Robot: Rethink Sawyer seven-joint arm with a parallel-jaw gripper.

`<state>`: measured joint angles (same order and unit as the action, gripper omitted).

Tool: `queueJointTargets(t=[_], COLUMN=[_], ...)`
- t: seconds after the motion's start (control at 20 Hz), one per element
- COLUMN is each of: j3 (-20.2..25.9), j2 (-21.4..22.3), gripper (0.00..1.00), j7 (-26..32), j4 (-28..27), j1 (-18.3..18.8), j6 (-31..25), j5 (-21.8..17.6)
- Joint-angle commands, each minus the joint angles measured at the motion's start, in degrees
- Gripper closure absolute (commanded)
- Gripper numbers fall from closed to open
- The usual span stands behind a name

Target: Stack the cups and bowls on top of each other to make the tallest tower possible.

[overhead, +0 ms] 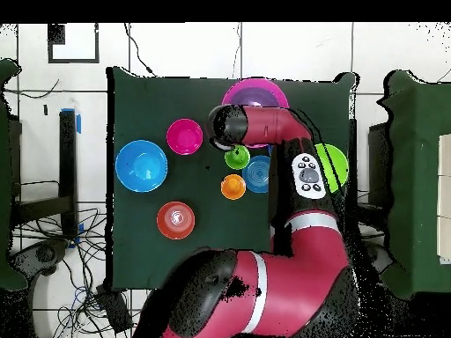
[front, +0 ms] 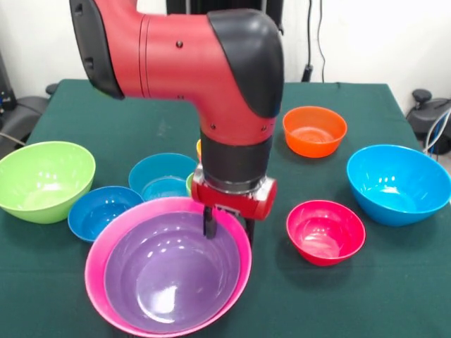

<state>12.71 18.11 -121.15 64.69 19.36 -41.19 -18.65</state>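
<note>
The purple bowl (front: 173, 278) sits nested in the big pink bowl (front: 95, 271) at the front of the table; this tower also shows in the overhead view (overhead: 255, 90). My gripper (front: 229, 236) is open and low over the tower's far right rim, with one finger (front: 209, 224) inside the purple bowl and the other outside the pink one. In the overhead view the arm hides the gripper. The lime green cup (overhead: 236, 158) and the orange cup (overhead: 232, 186) stand behind the gripper, mostly hidden in the front view.
Loose bowls ring the tower: lime green (front: 44, 179), dark blue (front: 102, 211), teal (front: 162, 176), orange (front: 314, 130), sky blue (front: 398, 183) and red-pink (front: 325, 231). The green table cloth (front: 394, 296) ends at the table's edges.
</note>
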Motion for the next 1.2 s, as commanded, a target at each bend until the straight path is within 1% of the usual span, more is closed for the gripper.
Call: queueJointTargets(t=[0.05,0.2,0.35,0.5,0.7,0.95,1.2], j3=[0.2,0.5,0.4,0.5,0.6,1.2,2.0], j2=[4.6,5.2,7.0,8.1,7.9,5.0,1.7], gripper=[0.00,0.00,0.00,0.00,0.00,0.00,0.00], j7=[-1.7,-0.9,-1.0,-1.1,-0.6,0.7,2.1], j4=[7.8,7.5,9.6,11.3,12.1,10.7,7.8], j1=[-2.1,-2.0,-2.0,-1.7,-1.3,-0.4,0.1], j6=[-12.0,-13.6,-14.2,-14.1,-12.8,-9.8,-8.5], j5=[3.6,4.4,5.6,6.1,6.4,5.5,5.0])
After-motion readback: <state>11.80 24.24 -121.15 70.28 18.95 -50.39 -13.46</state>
